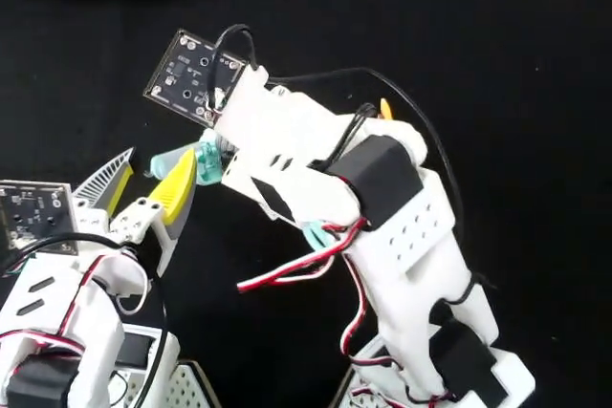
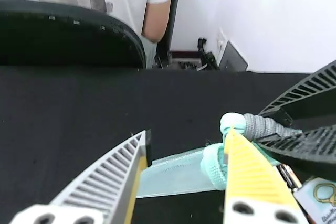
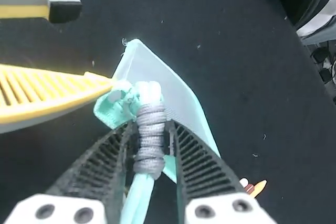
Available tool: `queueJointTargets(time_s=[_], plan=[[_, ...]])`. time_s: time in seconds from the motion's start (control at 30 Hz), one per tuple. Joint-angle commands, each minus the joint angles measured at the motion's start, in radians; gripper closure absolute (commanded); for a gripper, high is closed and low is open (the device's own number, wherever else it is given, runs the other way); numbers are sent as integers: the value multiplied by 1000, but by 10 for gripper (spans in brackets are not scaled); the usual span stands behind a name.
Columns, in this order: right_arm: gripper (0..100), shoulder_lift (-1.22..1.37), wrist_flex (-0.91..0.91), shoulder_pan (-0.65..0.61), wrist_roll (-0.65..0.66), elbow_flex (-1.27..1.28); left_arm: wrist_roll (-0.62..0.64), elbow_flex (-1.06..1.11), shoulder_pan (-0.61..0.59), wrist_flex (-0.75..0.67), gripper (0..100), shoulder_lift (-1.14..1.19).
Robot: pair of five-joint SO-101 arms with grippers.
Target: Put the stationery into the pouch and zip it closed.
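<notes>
A mint pouch [image 1: 168,160] lies on the black table [image 1: 497,64], mostly under the right arm. My right gripper [image 3: 150,127] has black ribbed fingers and is shut on the pouch's grey-wrapped zipper cord [image 3: 149,145] at one end of the pouch [image 3: 157,77]. My left gripper [image 2: 186,135] stands open astride that same end of the pouch [image 2: 173,174]. Its yellow finger [image 2: 247,171] touches the mint loop beside the cord [image 2: 262,126]. The left gripper [image 3: 94,43] sits just off the pouch's corner.
An orange pencil tip [image 3: 254,187] pokes out beside the right arm [image 1: 385,107]. A printed card [image 2: 320,198] lies near the left gripper. A black chair [image 2: 68,35] stands past the table's far edge. Open table spreads to the right [image 1: 535,140].
</notes>
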Motion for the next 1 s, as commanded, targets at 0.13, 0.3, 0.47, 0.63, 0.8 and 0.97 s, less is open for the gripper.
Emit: queueJointTargets(time_s=[0.13,0.3,0.47,0.63,0.8,0.97], plan=[[986,5,-2,5,9,-47,3,18,-2,-29,753,77],[986,5,-2,5,11,-45,0,24,-2,-20,753,123],[986,5,-2,6,11,-44,0,-70,-2,78,753,126],[986,5,2,6,11,-48,-60,-96,-4,87,753,144],[986,1,5,5,11,-44,-66,-87,-4,71,753,210],[986,-1,6,5,11,-44,-64,-96,-4,49,753,261]])
